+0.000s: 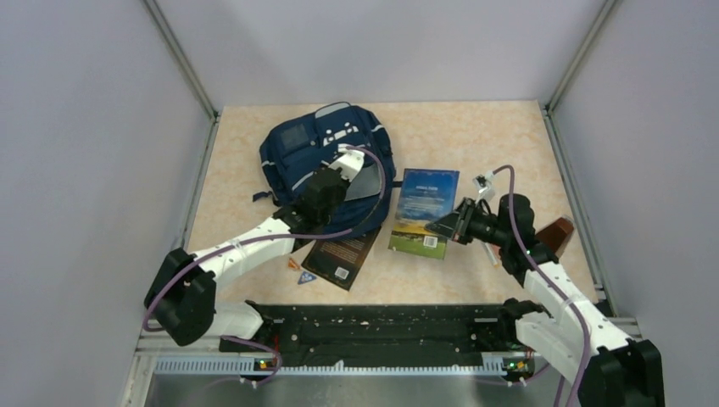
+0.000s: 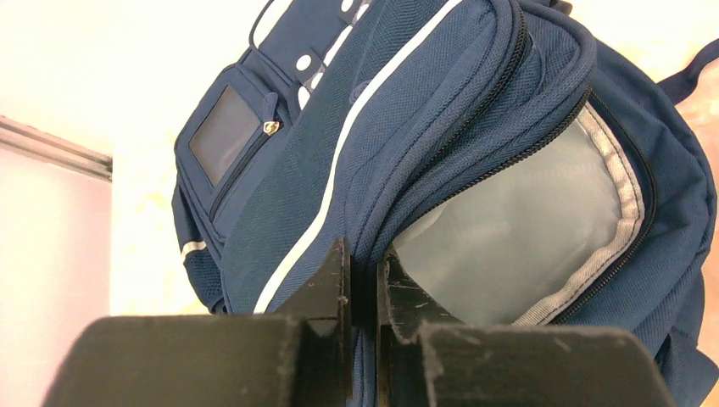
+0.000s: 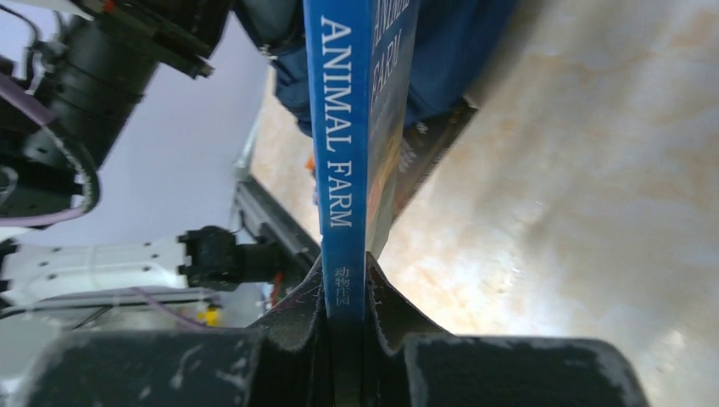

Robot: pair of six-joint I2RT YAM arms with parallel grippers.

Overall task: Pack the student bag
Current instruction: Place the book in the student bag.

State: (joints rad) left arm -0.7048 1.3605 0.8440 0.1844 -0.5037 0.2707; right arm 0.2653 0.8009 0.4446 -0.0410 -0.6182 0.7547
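The student bag [image 1: 314, 144], a navy backpack with pale stripes, lies at the back left of the table. Its main compartment gapes and shows a pale grey lining [image 2: 526, 220]. My left gripper [image 2: 366, 280] is shut on the zippered edge of the student bag's [image 2: 407, 102] opening, pinching the navy fabric. A blue book titled Animal Farm [image 1: 424, 210] sits just right of the bag. My right gripper [image 3: 343, 292] is shut on the blue book's spine [image 3: 343, 127], at its right side [image 1: 449, 225] in the top view.
A dark book [image 1: 343, 257] lies partly under the bag's near edge, with a small blue and orange triangular item [image 1: 301, 271] beside it. A brown object [image 1: 555, 235] rests near the right wall. Grey walls and metal rails enclose the table.
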